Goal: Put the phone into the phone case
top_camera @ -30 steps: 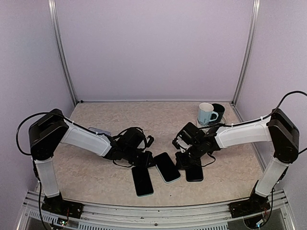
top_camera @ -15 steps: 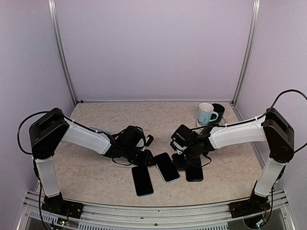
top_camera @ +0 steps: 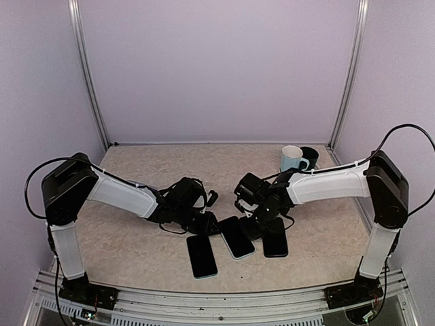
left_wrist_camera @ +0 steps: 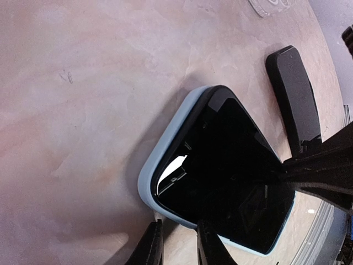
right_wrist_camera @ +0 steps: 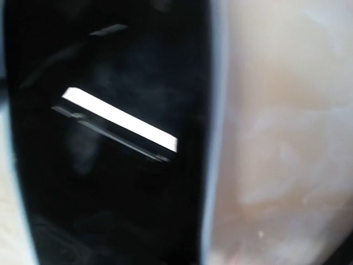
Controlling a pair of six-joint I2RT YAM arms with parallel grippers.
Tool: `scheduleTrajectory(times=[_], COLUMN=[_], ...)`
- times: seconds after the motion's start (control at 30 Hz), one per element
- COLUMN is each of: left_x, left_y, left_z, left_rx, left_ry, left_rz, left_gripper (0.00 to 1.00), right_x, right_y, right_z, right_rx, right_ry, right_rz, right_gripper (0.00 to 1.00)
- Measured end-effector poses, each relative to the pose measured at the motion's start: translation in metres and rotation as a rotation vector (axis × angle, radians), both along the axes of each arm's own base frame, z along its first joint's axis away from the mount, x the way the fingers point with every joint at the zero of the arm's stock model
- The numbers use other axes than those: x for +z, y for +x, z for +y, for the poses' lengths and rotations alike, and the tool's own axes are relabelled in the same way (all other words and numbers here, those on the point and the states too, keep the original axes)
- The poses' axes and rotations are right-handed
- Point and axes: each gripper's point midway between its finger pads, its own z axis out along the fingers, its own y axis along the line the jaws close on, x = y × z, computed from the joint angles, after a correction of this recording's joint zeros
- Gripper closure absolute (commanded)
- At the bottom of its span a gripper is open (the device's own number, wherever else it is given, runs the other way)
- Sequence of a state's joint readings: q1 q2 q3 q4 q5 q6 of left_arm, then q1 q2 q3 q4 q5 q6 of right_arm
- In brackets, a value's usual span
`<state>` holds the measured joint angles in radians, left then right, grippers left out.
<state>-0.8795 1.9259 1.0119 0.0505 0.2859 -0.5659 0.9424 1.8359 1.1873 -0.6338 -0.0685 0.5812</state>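
A black phone (top_camera: 236,237) lies face up in a light blue case on the table between both arms. In the left wrist view the phone (left_wrist_camera: 231,165) sits inside the case's rim (left_wrist_camera: 157,163), with a bright reflection near one corner. My left gripper (top_camera: 206,222) is low at the case's far-left corner. Its fingers (left_wrist_camera: 177,243) are partly open at the case's edge. My right gripper (top_camera: 251,221) is down over the phone's far right end. Its wrist view is filled by the blurred dark screen (right_wrist_camera: 110,165) and the case edge (right_wrist_camera: 212,165); its fingers do not show.
A second black phone (top_camera: 202,256) lies left of the cased one. A black slab (top_camera: 275,241) lies to its right, also in the left wrist view (left_wrist_camera: 295,99). A light blue mug (top_camera: 292,161) and a dark cup (top_camera: 311,157) stand at the back right.
My right gripper has moved slightly left. My left gripper has hardly moved.
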Motion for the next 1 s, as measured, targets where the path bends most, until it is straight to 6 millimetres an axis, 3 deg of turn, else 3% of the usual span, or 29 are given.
scheduleTrajectory(times=[0.17, 0.37, 0.47, 0.6, 0.7, 1.0], left_x=[0.000, 0.001, 0.000, 0.001, 0.000, -0.001], left_y=[0.006, 0.010, 0.011, 0.011, 0.011, 0.014], left_z=[0.001, 0.003, 0.003, 0.003, 0.003, 0.002], left_rx=[0.021, 0.036, 0.040, 0.041, 0.041, 0.020], left_ry=[0.011, 0.020, 0.023, 0.023, 0.024, 0.056], left_rz=[-0.022, -0.037, -0.040, -0.041, -0.041, -0.045], left_gripper=[0.77, 0.76, 0.76, 0.76, 0.77, 0.77], right_x=[0.019, 0.039, 0.033, 0.008, 0.004, -0.005], right_y=[0.012, 0.061, 0.082, 0.082, 0.081, 0.076], right_z=[0.011, 0.014, 0.023, 0.028, 0.032, 0.030], right_rx=[0.028, 0.002, 0.010, 0.046, 0.063, 0.038], right_ry=[0.043, 0.089, 0.096, 0.076, 0.092, 0.070], right_rz=[-0.015, -0.092, -0.124, -0.094, -0.090, -0.131], right_gripper=[0.74, 0.69, 0.69, 0.80, 0.92, 0.99])
